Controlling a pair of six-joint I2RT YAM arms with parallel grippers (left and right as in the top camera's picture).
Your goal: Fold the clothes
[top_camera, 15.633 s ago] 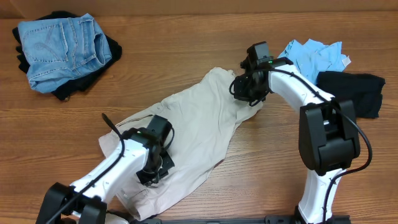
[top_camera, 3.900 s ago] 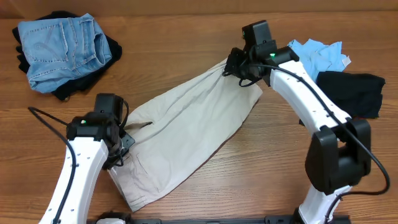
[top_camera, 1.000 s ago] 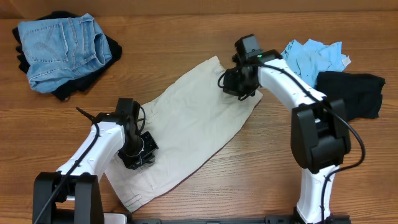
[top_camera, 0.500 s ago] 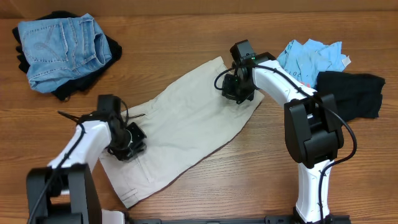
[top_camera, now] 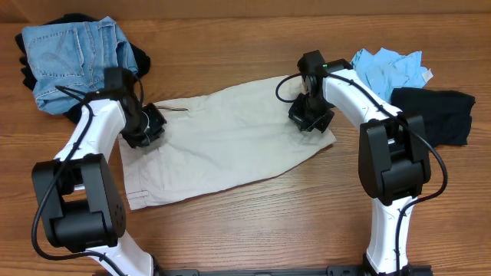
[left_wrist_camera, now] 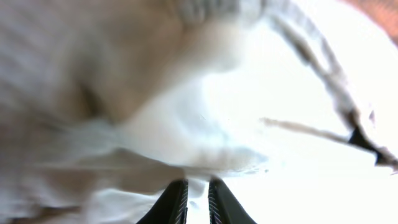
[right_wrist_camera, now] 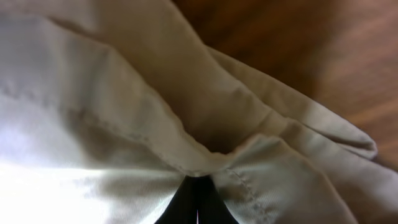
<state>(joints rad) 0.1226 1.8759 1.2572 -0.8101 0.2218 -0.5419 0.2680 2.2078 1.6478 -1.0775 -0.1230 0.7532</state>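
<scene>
The cream-beige trousers [top_camera: 230,149] lie spread almost level across the middle of the table. My left gripper [top_camera: 143,126] is at their far-left corner. In the left wrist view it [left_wrist_camera: 196,202] is slightly open at a fold of the trousers [left_wrist_camera: 155,124], with cloth between the narrow jaws. My right gripper [top_camera: 311,116] is at their right end. In the right wrist view it [right_wrist_camera: 198,202] is shut, pinching a stitched hem of the trousers [right_wrist_camera: 186,112]. Blue jeans [top_camera: 77,57], a sky-blue tee [top_camera: 387,69] and a black garment [top_camera: 433,111] lie apart.
The jeans sit on black pieces [top_camera: 140,55] at the far left, close behind my left arm. The tee and the black garment lie at the far right, beside my right arm. Bare wood table [top_camera: 253,230] shows in front of the trousers.
Both grippers have swung the trousers from a diagonal to nearly level. My left gripper moved toward the far left, the right one slightly right and nearer.
</scene>
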